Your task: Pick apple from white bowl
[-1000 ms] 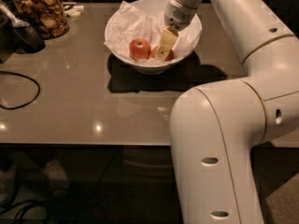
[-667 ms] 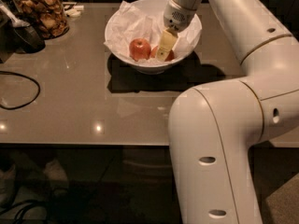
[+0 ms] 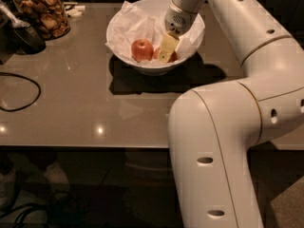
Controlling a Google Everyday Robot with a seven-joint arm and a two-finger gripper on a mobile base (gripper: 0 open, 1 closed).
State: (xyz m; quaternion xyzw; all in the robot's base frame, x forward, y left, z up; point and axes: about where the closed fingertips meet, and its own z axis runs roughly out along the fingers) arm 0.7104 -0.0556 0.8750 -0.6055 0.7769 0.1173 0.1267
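The white bowl (image 3: 118, 30), lined with crumpled white paper, stands on the table at the back centre. My gripper (image 3: 166, 50) reaches down into its right half. The orange-red apple (image 3: 174, 57) lies right at the gripper's tip and is mostly hidden behind it, so only slivers show on either side. A rounder red apple (image 3: 142, 50) sits in the bowl just left of the gripper, apart from it.
A glass jar of brown snacks (image 3: 43, 14) stands at the back left, with a dark object (image 3: 23, 34) beside it. A black cable (image 3: 21, 91) loops over the table's left side. My arm's large white body (image 3: 218, 141) fills the front right.
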